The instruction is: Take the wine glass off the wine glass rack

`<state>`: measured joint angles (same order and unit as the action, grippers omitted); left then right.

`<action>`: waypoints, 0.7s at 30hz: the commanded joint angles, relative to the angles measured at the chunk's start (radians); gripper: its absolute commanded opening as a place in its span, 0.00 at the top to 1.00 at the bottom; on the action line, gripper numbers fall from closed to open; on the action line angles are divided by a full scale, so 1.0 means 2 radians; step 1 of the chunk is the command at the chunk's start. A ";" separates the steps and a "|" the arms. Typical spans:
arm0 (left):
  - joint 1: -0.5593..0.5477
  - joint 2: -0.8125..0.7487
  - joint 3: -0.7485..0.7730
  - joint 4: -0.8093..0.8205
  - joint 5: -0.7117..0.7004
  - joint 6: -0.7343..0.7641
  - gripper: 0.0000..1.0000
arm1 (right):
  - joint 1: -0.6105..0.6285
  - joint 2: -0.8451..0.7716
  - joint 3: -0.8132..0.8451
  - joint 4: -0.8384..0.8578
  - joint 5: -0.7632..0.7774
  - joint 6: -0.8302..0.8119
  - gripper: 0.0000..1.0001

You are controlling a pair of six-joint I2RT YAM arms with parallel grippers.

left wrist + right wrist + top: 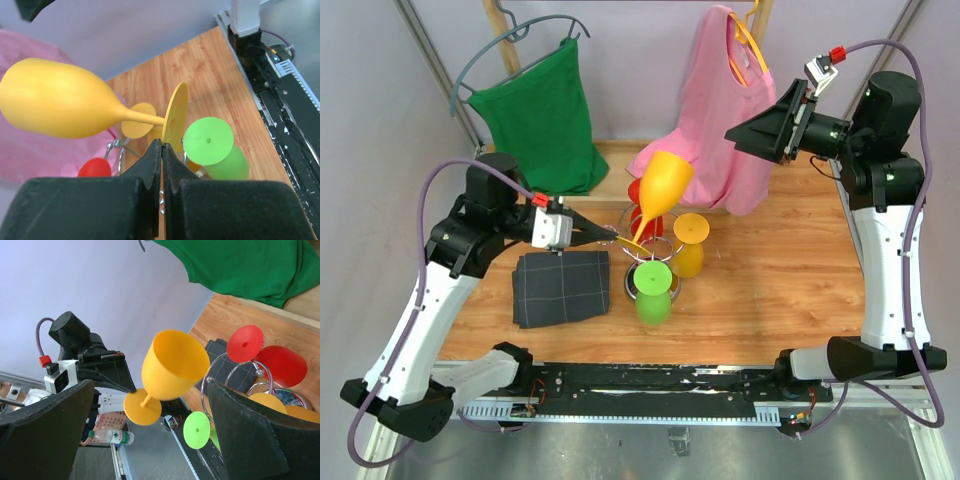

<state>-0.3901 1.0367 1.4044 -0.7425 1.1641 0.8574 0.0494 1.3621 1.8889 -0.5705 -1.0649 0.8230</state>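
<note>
A yellow wine glass hangs tilted in the air, its foot pinched at the rim by my left gripper, which is shut on it. In the right wrist view the same yellow glass floats apart from the chrome wine glass rack. The rack stands mid-table just below the glass, holding a green glass, a second yellow glass and a red glass. My right gripper is raised at the back right, open and empty, facing the rack from a distance.
A dark folded cloth lies left of the rack, under my left arm. A green shirt and a pink shirt hang on hangers at the back. The table's front rail runs along the near edge.
</note>
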 commanded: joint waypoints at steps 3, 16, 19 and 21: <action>-0.070 0.019 0.001 -0.042 -0.020 0.138 1.00 | -0.001 0.005 0.009 0.011 -0.058 -0.020 0.03; -0.117 0.050 -0.011 -0.120 -0.043 0.386 1.00 | 0.067 -0.076 -0.104 -0.086 -0.043 -0.071 0.10; -0.123 0.054 -0.022 -0.132 -0.047 0.448 1.00 | 0.091 -0.089 -0.112 -0.126 -0.025 -0.083 0.11; -0.128 0.055 -0.031 -0.140 -0.053 0.484 1.00 | 0.106 -0.089 -0.102 -0.160 -0.016 -0.098 0.11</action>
<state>-0.6216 1.1381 1.3712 -0.9661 1.0660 1.5909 0.2016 1.2114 1.6703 -0.7521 -1.1358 0.7044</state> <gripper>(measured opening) 0.011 0.896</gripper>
